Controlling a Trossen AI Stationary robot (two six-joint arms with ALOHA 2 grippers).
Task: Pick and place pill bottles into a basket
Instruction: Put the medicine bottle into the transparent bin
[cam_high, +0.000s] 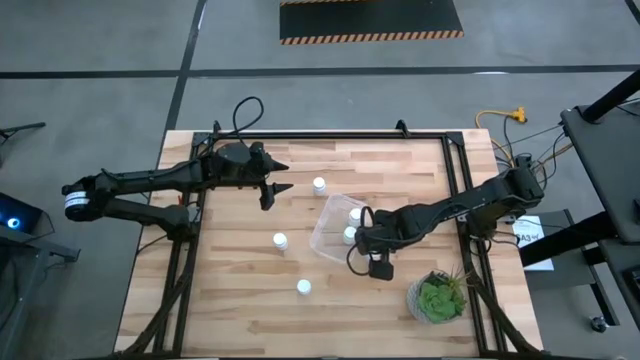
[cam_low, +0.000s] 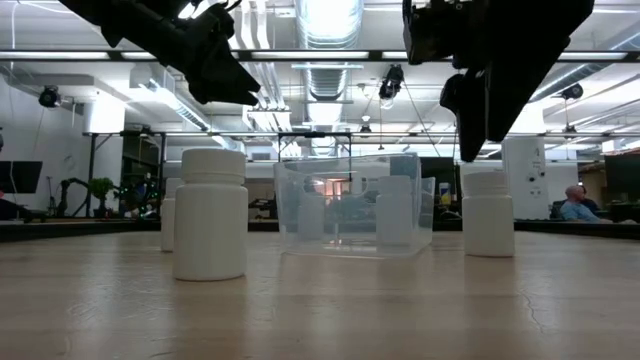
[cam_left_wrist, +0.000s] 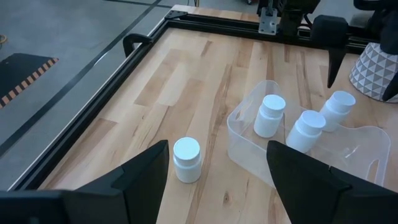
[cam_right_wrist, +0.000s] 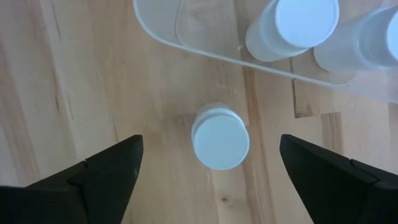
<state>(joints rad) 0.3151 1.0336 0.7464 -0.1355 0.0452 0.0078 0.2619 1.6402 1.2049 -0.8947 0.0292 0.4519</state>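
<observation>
The right pincer (cam_right_wrist: 208, 168) hangs wide open above one pill bottle (cam_right_wrist: 220, 137) that stands on the desk (cam_high: 240, 290) just beside the clear basket (cam_high: 330, 232). If it comes down crooked, a finger could bump the cap and tip the bottle, or push the basket wall. Two bottles already stand inside the basket. The left pincer (cam_left_wrist: 217, 180) is open too, near another bottle (cam_left_wrist: 186, 159) outside the basket. Two more bottles wait on the desk, well apart.
</observation>
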